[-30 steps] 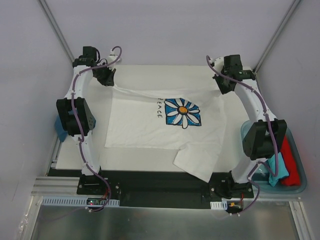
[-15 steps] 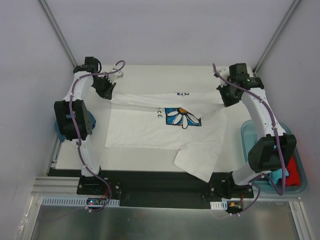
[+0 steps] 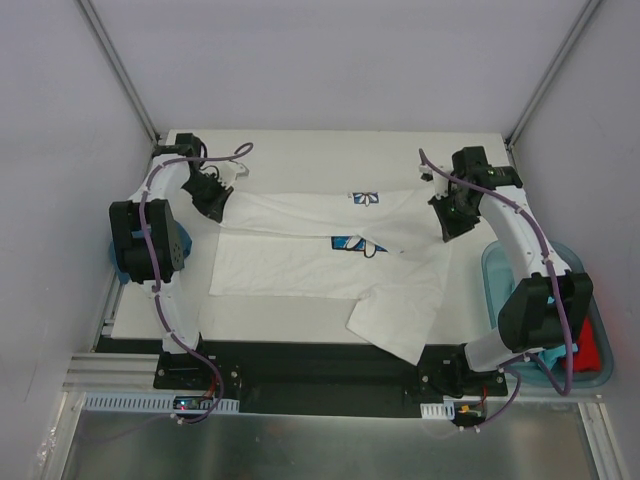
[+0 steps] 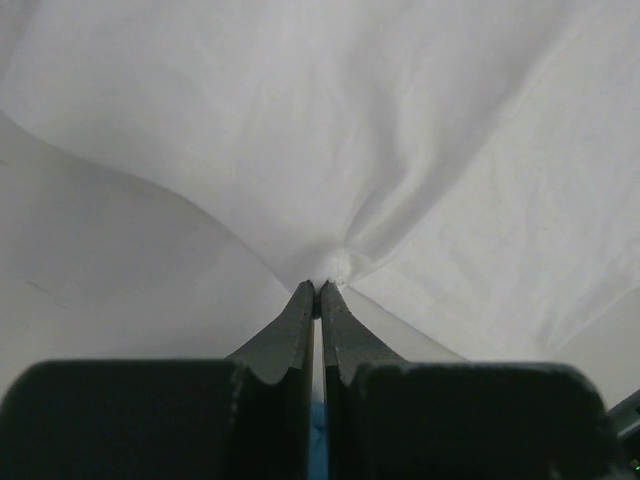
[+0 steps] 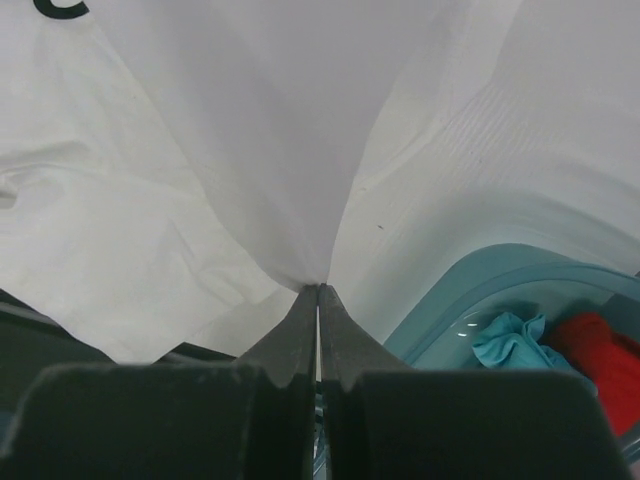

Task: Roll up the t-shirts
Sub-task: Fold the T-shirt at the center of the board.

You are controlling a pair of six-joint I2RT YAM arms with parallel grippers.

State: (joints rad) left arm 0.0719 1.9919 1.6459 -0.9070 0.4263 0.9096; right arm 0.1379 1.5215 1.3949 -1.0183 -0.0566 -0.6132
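**Both arms clamped on the white shirt's far corners**

Here we are at the table (image 3: pixel 300 145), and the white t-shirt (image 3: pixel 300 270) lies spread across the middle, one flap reaching toward the near edge. The left gripper (image 4: pixel 317 285) has its fingers pressed together on a bunched bit of white cloth at the shirt's far left corner, the fabric fanning out from the tips. On the other side, the right gripper (image 5: pixel 318 288) is pinched just as tight on the far right corner. Between the two, the far part of the shirt is folded over toward the near side and covers most of the daisy print (image 3: pixel 350 243). Just right of the table sits the teal bin (image 5: pixel 450 290), with the teal t-shirt (image 5: pixel 505 335) and the red t-shirt (image 5: pixel 600 350) inside.
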